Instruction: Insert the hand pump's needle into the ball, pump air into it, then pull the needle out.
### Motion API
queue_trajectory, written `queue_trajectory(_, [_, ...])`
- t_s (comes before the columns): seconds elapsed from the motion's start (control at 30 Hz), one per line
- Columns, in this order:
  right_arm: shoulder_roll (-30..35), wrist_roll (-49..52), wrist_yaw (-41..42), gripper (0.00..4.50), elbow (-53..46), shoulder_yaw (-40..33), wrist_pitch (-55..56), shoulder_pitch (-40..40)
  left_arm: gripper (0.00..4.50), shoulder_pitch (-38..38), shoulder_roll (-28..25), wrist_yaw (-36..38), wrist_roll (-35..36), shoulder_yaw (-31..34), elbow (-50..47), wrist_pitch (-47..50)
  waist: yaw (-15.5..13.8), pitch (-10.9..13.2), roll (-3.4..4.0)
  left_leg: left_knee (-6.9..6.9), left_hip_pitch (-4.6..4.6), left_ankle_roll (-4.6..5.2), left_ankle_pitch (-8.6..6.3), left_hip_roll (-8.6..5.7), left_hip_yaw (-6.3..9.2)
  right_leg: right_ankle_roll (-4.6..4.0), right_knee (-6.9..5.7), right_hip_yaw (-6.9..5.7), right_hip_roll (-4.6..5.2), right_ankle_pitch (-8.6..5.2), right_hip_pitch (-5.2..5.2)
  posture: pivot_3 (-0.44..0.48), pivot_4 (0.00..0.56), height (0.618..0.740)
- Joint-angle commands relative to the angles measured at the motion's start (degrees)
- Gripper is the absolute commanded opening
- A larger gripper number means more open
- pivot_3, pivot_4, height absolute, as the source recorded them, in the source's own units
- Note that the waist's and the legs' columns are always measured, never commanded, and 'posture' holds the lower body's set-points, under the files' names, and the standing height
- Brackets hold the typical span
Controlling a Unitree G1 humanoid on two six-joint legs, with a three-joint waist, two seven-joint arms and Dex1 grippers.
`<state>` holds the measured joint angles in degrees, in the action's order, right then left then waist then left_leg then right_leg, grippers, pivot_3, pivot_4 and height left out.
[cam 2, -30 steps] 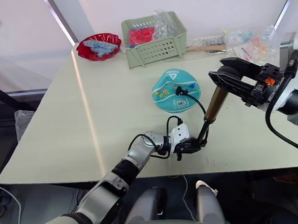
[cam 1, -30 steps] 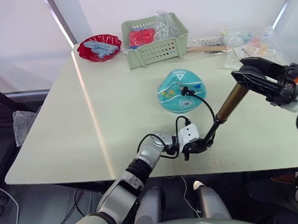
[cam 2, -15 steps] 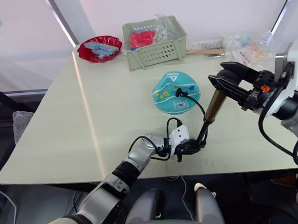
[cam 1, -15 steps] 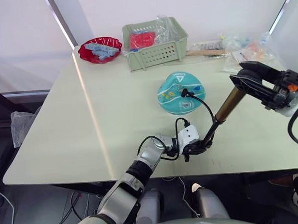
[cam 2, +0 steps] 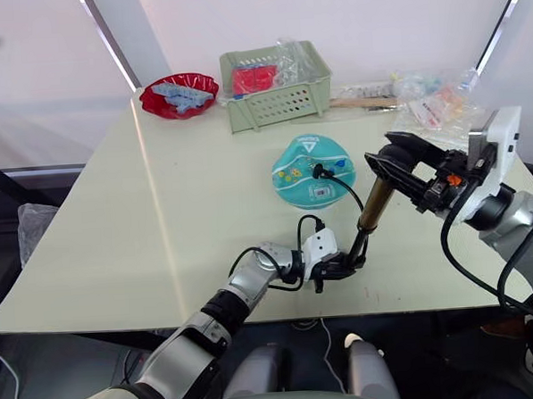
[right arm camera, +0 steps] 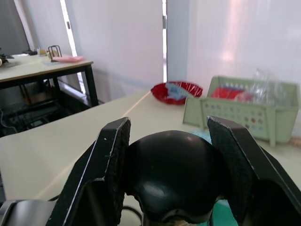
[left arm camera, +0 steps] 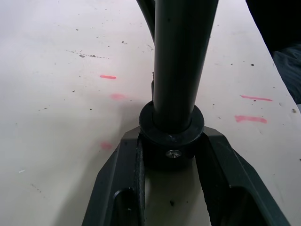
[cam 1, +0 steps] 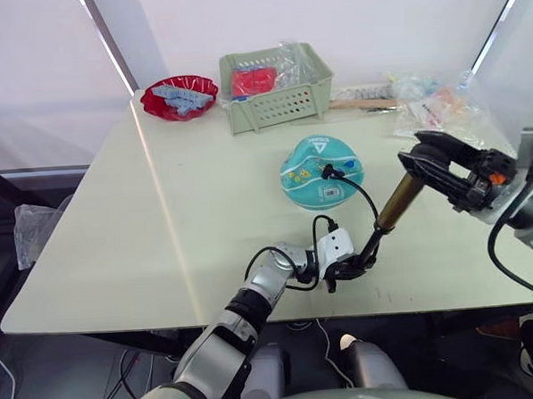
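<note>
Your left claw clamps the black bottom cap of the slim brass-gold hand pump, pinning that end to the pale green tabletop at the near edge, on your side of the ball. The left wrist view shows both fingers pressed against the cap's round collar, dark barrel rising between them.

The pump leans up and to your right from there. Your right claw grips the black T-handle knob at its top, one finger on each side of the knob, narrow spread, closed on it. In the head views that right claw hangs just right of the ball.

The teal small basketball-style ball with cartoon prints sits on the tabletop mid-way back, saggy and dented, white triangle logo facing the far side. The thin black hose arcs from the pump's lower end up to the top of the ball. Its small black needle fitting sits on the ball's surface; the pin itself is too small to see.

Behind the ball: a pale green perforated plastic basket with red packets and clear bags. Left of the basket, a red bowl holding blue pieces. Right of the basket, clear plastic bags of small items.
</note>
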<state>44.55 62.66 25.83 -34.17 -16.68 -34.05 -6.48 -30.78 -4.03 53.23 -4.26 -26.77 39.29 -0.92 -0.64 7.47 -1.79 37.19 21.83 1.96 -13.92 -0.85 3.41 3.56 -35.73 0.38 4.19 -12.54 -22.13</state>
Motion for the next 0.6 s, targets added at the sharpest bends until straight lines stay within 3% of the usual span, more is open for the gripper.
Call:
queue_trajectory(0.03, [0.2,-0.2,-0.5,2.09,1.7,1.4,-4.0,1.3,1.10,0.8,-0.7,0.1,-1.0,0.2,3.2,-0.1,-0.1,0.1,0.12,0.00,0.02,0.00,0.00,0.00,0.01,0.00,0.00,0.00,0.00,0.00,-0.01,0.000,0.150,0.737])
queue_trajectory(0.27, [-0.9,-5.4,1.0,2.09,1.3,4.6,-3.1,3.7,1.10,0.2,-0.1,0.0,-1.1,0.8,4.9,-1.8,-0.2,0.3,0.46,0.01,0.30,0.01,0.01,-0.09,-0.01,0.01,0.01,-0.09,-0.15,0.01,-0.29,0.000,0.150,0.737])
queue_trajectory(0.6, [-5.5,-20.9,4.6,2.09,4.2,13.5,4.0,9.8,1.10,-0.1,0.9,0.3,-1.6,0.8,5.5,-6.8,-0.2,0.4,0.56,0.03,0.36,0.01,0.00,-0.17,-0.02,0.05,0.01,-0.12,-0.14,0.00,-0.35,0.000,0.150,0.737])
